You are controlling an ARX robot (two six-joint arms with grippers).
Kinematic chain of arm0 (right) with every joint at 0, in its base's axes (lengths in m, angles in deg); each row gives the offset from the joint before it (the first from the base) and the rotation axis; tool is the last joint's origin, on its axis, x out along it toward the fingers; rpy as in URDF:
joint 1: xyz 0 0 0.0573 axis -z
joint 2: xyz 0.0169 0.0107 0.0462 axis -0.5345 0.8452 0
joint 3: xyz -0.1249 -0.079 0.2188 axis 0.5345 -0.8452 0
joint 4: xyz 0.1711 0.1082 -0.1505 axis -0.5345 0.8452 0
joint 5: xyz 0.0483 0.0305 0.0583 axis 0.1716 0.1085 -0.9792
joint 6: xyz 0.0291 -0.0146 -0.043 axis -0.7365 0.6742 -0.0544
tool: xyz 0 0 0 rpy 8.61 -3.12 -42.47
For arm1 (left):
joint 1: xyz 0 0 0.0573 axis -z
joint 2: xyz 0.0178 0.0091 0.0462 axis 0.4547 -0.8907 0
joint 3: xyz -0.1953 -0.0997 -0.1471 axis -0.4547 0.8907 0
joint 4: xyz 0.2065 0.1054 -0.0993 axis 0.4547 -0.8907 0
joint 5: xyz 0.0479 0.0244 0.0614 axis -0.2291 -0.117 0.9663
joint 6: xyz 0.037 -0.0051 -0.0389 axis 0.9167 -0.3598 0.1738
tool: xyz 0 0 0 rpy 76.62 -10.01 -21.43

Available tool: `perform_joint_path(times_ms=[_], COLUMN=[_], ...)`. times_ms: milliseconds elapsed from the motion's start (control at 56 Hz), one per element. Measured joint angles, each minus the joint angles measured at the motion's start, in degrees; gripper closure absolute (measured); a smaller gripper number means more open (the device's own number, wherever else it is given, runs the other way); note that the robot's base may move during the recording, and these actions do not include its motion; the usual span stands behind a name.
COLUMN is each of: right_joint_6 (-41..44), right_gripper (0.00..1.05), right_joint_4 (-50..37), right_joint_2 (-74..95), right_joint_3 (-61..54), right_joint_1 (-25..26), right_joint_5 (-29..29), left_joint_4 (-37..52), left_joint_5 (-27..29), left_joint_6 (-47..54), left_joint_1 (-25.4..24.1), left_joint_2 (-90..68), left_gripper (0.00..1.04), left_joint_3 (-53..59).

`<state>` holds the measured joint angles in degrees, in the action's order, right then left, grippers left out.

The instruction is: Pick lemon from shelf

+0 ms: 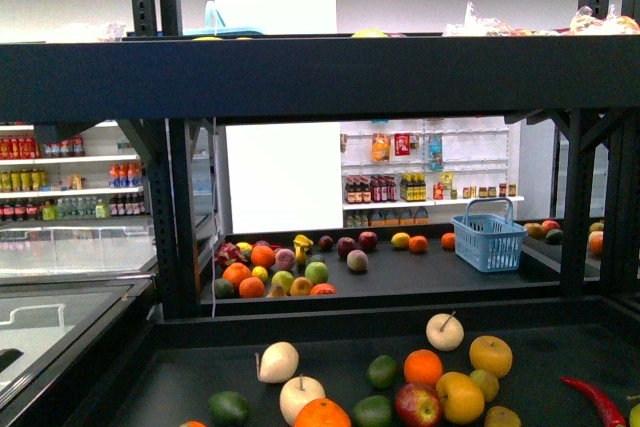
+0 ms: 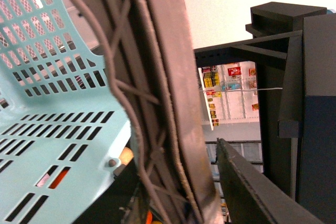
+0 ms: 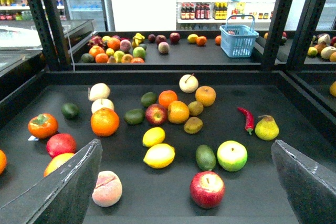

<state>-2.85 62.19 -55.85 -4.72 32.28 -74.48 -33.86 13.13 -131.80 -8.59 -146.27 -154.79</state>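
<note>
Right end effector (image 3: pixel 185 142), spread wide, frames the lower corners. Centre it over the bright yellow oval lemon (image 3: pixel 159 156), then descend straight.

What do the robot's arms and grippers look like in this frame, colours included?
No arm shows in the front view. The right gripper has two dark grey wedge-shaped fingers with paler, scuffed edges. The left wrist view shows two similar dark fingers beside a worn brownish bar crossed by thin ridges.
</note>
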Motion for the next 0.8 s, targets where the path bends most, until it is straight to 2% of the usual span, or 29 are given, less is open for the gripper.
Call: perform_joint_path(times_ms=[107, 196, 518, 642, 803], right_joint_6=[0.0, 0.0, 0.0, 0.0, 0.0], right_gripper=[0.07, 0.07, 0.07, 0.07, 0.07], right_joint_4=[0.0, 0.0, 0.0, 0.0, 0.0], right_joint_2=[0.0, 0.0, 0.0, 0.0, 0.0], right_joint_3=[0.0, 0.0, 0.0, 0.0, 0.0], right_joint_1=[0.0, 0.0, 0.0, 0.0, 0.0], right_joint_5=[0.0, 0.0, 0.0, 0.0, 0.0], left_joint_4=[0.5, 0.5, 0.3, -1.7, -5.0], left_joint_5=[-0.3, -1.1, -5.0, -8.3, -11.2], left_joint_6=[-2.6, -2.0, 2.3, 6.0, 11.8], left_joint_1=[-0.2, -0.2, 0.9, 3.5, 9.4], left_joint_2=[-0.1, 0.0, 8.7, 15.6, 24.8], left_gripper=[0.81, 0.86, 0.90, 0.91, 0.91], left_joint_3=[0.0, 0.0, 5.8, 9.5, 15.2])
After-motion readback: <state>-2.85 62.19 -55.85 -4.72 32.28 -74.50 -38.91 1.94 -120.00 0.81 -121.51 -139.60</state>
